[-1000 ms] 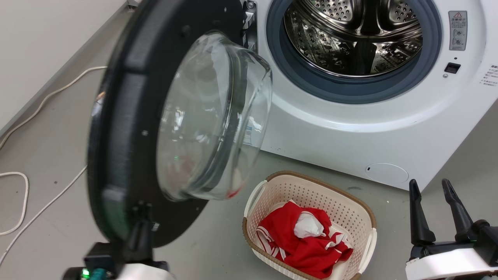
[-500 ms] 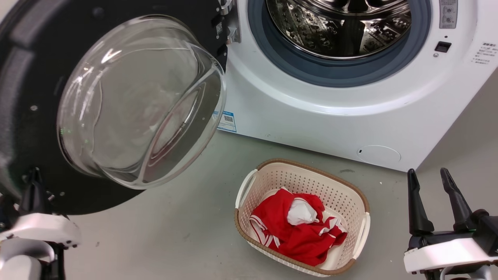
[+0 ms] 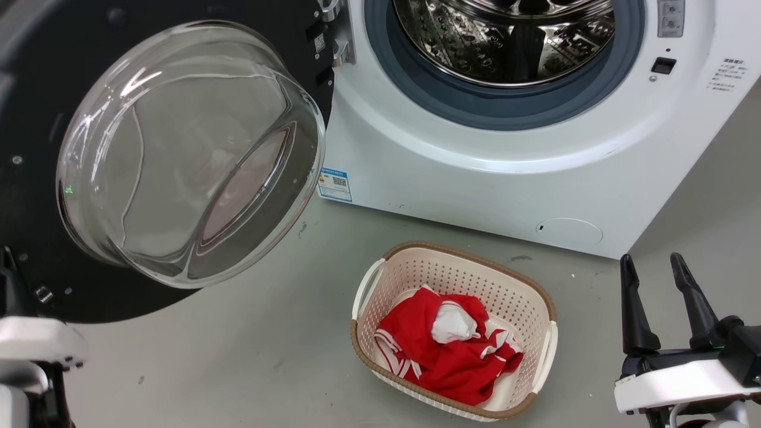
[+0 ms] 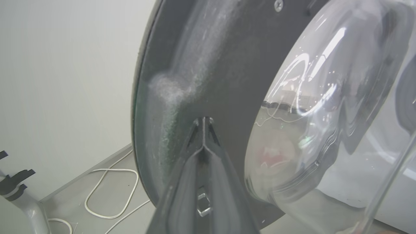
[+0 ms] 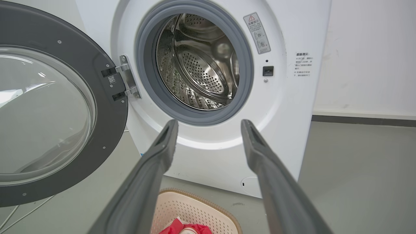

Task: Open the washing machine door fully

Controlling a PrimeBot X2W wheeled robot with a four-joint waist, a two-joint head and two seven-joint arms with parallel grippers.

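The washing machine door (image 3: 178, 154) stands wide open, swung out to the left of the washing machine (image 3: 475, 178) on its hinge, with its see-through bowl facing out. The shiny drum (image 3: 505, 35) can be seen inside the round hole. The left gripper (image 4: 203, 123) has its fingers pressed tight together with nothing between them, and the tips sit on the black inside of the door, near its edge. The right gripper (image 3: 650, 261) hangs low on the right with its fingers wide apart, holding nothing, well away from the machine. The job looks almost done or done. What could go wrong? The left fingers only push and do not hold, so they might slide off the smooth black part and bump the glass. A push that is too hard could hurt the hinge once the door can swing no more. The door might also swing back if it is let go. White cords (image 4: 110, 195) lie on the floor by the wall behind the door, and an arm could catch on them. A basket (image 3: 475, 279) with red clothes (image 3: 440, 356) sits on the floor in front. A blue sticker (image 3: 334, 184) low on the front has a little square code. A grey label (image 5: 256, 32) has a red warning triangle. The small words (image 5: 302, 65) beside it are too tiny to read.
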